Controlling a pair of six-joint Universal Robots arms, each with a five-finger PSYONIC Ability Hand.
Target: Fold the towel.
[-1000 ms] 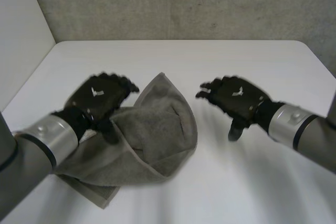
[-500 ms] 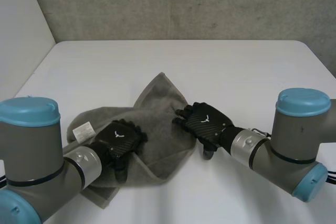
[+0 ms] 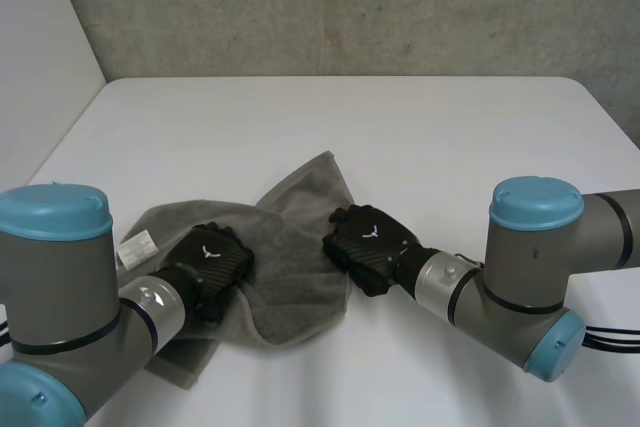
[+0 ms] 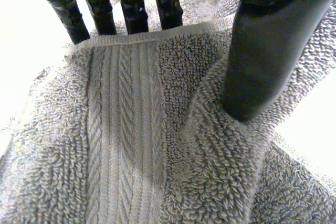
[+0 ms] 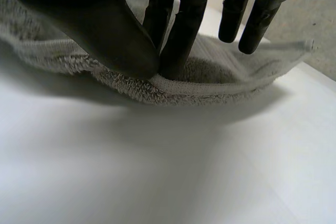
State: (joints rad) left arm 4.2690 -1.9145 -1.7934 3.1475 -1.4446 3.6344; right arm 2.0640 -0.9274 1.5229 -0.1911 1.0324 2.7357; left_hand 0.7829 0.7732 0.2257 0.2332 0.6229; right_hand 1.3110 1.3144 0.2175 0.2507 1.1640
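Note:
A grey terry towel (image 3: 290,237) lies crumpled on the white table (image 3: 400,127), with a white label (image 3: 135,245) at its left end. My left hand (image 3: 208,265) sits on the towel's left part. In the left wrist view its fingers (image 4: 134,9) reach behind a banded hem of the towel (image 4: 131,145) while the thumb (image 4: 262,61) presses into the pile in front, but the hem is not yet pinched. My right hand (image 3: 368,244) is at the towel's right edge. There its thumb (image 5: 100,30) and fingers (image 5: 181,30) pinch the lifted edge of the towel (image 5: 220,80).
A grey wall (image 3: 350,7) runs behind the table and a pale side wall (image 3: 40,67) stands at the left. Bare white tabletop stretches beyond the towel to the far edge and on the right, near my right arm (image 3: 530,267).
Both hands have dropped from above the table onto the towel. The left came down on its left part and the right moved in to its right edge. Their fingers have closed partway.

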